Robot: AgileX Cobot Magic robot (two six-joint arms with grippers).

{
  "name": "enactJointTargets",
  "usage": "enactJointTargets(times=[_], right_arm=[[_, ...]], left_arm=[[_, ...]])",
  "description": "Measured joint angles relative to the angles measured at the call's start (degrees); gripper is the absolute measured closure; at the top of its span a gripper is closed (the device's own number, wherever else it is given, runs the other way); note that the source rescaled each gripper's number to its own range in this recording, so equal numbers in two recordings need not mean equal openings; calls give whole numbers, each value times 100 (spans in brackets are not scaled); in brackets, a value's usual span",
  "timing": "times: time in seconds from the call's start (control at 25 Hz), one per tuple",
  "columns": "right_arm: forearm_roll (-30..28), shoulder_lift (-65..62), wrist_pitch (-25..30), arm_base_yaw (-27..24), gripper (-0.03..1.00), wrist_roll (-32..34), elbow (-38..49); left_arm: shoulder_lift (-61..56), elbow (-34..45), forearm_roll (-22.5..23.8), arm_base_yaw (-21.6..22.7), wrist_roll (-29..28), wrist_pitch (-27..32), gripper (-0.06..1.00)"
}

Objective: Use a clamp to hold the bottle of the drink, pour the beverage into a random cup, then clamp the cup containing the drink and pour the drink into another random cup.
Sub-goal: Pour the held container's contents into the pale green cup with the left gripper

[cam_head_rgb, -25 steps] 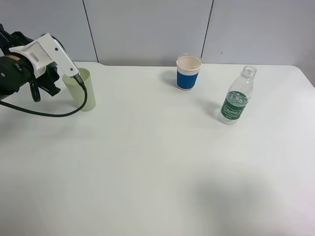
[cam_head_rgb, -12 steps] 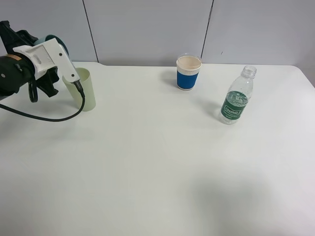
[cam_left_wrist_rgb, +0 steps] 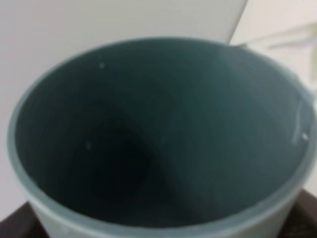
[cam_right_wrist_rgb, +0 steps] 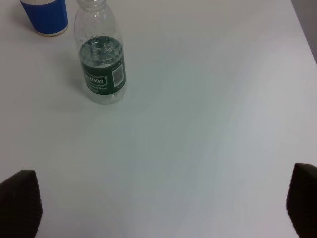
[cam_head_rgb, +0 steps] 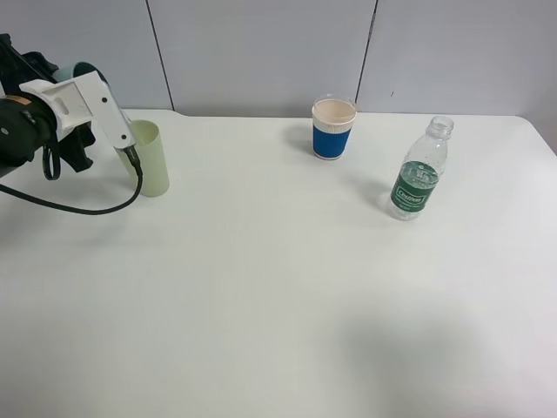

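Teal cup (cam_left_wrist_rgb: 158,144) gripped in left hand (cam_head_rgb: 74,74).

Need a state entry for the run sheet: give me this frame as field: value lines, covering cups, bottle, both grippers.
left gripper: shut on the teal cup, raised beside the yellow-green cup
teal cup inside: no liquid visible
yellow-green cup: upright on the table, far left
paper cup: upright, back centre
bottle: upright, uncapped, right side
right gripper: open, empty, clear of the bottle
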Motion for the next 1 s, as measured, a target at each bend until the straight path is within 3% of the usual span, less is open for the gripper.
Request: enactJointTargets(times=[0.56, 1.0], right_arm=[[0, 0, 0, 0, -2, 0, 0], [0, 0, 0, 0, -2, 0, 0]], left_arm=[[0, 0, -62, 0, 450, -257, 91], [0, 0, 275, 0, 621, -338, 91]])
